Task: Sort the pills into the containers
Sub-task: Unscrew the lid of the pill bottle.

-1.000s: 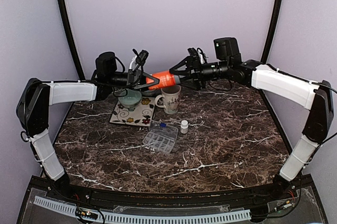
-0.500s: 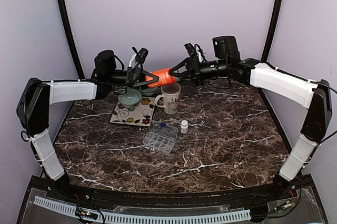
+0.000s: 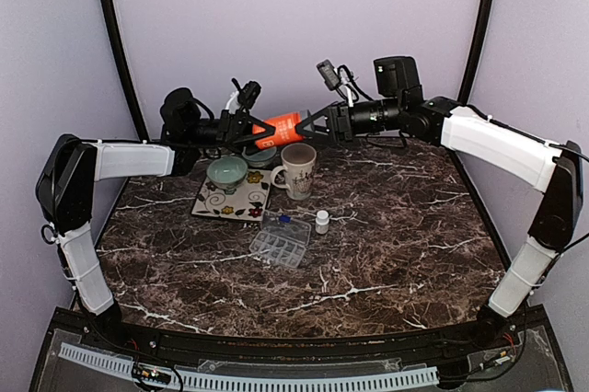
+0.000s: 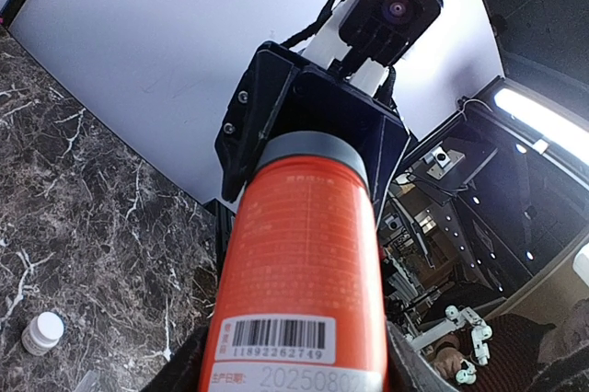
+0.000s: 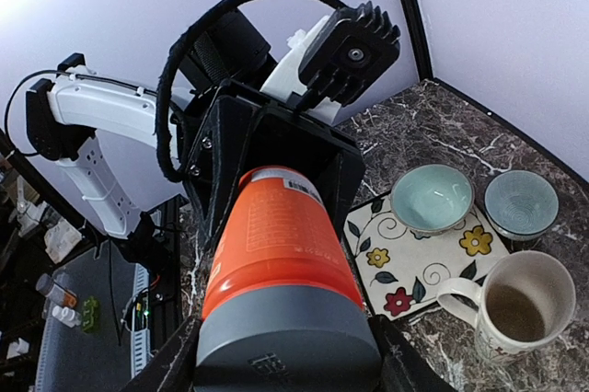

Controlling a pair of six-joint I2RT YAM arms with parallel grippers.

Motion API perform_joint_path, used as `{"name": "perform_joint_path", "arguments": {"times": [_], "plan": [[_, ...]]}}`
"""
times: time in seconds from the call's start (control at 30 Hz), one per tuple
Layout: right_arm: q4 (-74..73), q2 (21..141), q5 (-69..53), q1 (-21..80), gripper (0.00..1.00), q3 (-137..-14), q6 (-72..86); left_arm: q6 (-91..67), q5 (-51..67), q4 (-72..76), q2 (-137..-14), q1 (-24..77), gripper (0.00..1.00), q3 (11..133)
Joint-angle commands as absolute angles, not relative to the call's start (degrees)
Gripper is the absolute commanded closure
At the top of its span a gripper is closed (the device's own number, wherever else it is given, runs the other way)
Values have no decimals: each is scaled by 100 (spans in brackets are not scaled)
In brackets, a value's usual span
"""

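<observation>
The left gripper (image 3: 258,130) is clamped on the base end of the orange pill bottle (image 3: 283,125). The right gripper (image 3: 316,124) is pinched on the bottle's grey cap (image 5: 285,346). The bottle lies roughly level in the air between the two arms, above the far edge of the bench (image 3: 414,254) and left of centre. This two-ended hold suits cap removal, as judged from the grip: one arm fixes the body while the other turns the closure. The mug (image 3: 296,171) stands just below the bottle. The floral mat (image 3: 216,206), carrying a green bowl (image 3: 226,172), lies beside it toward the far-left corner. A second bowl (image 5: 521,199) sits behind the mat. The clear pill organiser (image 3: 279,243) rests near the centre of the bench, with a small white vial (image 3: 322,221) just beside it on the right. The right half of the bench and the strip along the near edge carry nothing, so either arm has room to swing down there. Descent straight below the bottle is obstructed by the mug and bowls.
</observation>
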State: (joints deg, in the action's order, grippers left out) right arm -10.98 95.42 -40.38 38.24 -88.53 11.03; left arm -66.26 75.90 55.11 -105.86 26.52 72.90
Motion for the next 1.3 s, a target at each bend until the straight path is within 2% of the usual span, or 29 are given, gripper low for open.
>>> {"name": "perform_joint_path", "arguments": {"times": [0.0, 0.23, 0.5, 0.73, 0.87, 1.27], "plan": [[-1395, 9539, -3648, 3875, 51, -9061, 341, -6656, 7800, 5968, -10274, 2697, 87, 7223], [-1499, 9544, -3626, 3876, 33, -9052, 316, -6802, 7858, 6144, -10411, 2698, 87, 7288], [-1342, 9543, -3678, 3876, 32, -8972, 545, -7255, 7926, 6721, -10626, 2687, 87, 7355], [-1279, 9567, -3707, 3876, 22, -8930, 731, -7615, 7947, 7179, -10744, 2689, 87, 7379], [-1235, 9571, -3680, 3863, 18, -8889, 822, -7685, 7961, 7277, -10749, 2690, 87, 7389], [-1005, 9401, -3875, 3815, 14, -8661, 1158, -7357, 7913, 6936, -10614, 2687, 87, 7303]]}}
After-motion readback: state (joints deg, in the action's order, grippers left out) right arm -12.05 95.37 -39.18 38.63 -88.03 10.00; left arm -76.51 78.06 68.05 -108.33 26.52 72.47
